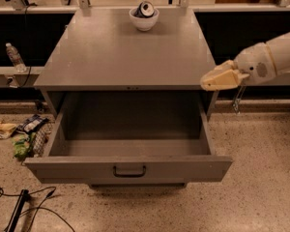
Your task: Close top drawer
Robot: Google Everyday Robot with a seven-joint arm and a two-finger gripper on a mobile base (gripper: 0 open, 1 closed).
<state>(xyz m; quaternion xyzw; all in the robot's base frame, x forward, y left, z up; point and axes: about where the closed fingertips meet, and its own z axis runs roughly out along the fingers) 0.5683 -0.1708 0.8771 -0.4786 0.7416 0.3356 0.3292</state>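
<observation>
The top drawer (130,169) of a grey metal cabinet (125,52) is pulled far out toward me and is empty inside. Its flat front carries a small dark centre handle (129,170). My gripper (208,82) comes in from the right on a white arm. It hovers at the cabinet's front right corner, level with the top surface, above and behind the drawer's right side. It touches nothing that I can see.
A white bowl (144,18) holding a can stands at the back of the cabinet top. A plastic bottle (14,57) stands on a shelf at the left. Crumpled wrappers (19,134) and black cables (24,207) lie on the speckled floor at the left.
</observation>
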